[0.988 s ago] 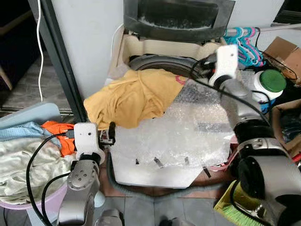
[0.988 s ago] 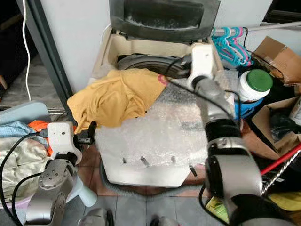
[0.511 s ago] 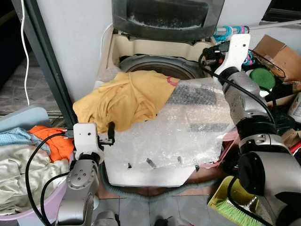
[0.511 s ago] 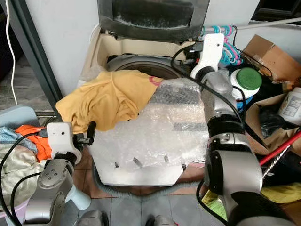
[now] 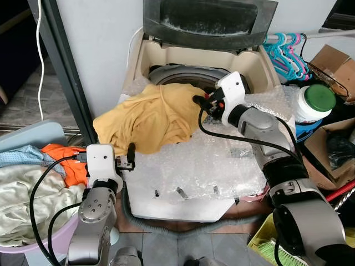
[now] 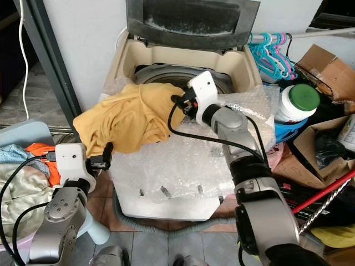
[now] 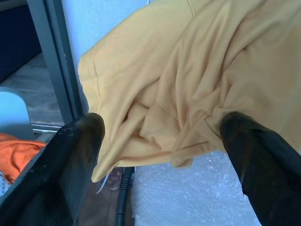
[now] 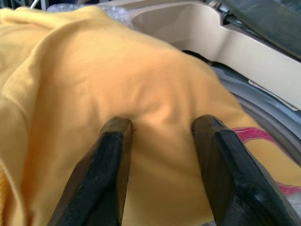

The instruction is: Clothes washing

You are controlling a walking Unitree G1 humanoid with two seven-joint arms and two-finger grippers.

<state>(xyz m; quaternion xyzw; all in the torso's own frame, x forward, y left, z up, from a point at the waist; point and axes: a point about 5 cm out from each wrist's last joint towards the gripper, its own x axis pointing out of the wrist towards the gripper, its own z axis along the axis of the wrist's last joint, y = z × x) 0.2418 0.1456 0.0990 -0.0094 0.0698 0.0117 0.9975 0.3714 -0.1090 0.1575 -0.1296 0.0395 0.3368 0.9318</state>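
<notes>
A yellow shirt point(image 5: 150, 113) drapes over the front rim of the open washing machine point(image 5: 166, 61), half across the drum mouth. The right gripper point(image 8: 160, 129), fingers spread, presses into the shirt. The left gripper point(image 7: 160, 136), also spread, hovers below the shirt's hem. Bubble wrap point(image 5: 211, 160) covers the machine's front; a laundry basket point(image 5: 33, 244) sits left, hangers point(image 5: 285, 47) right.

The shirt point(image 5: 152, 113) is soft, matt yellow cloth. Beside it, the bubble wrap point(image 5: 213, 160) is clear, dimpled plastic. The washer point(image 5: 166, 55) rim is smooth cream plastic.
</notes>
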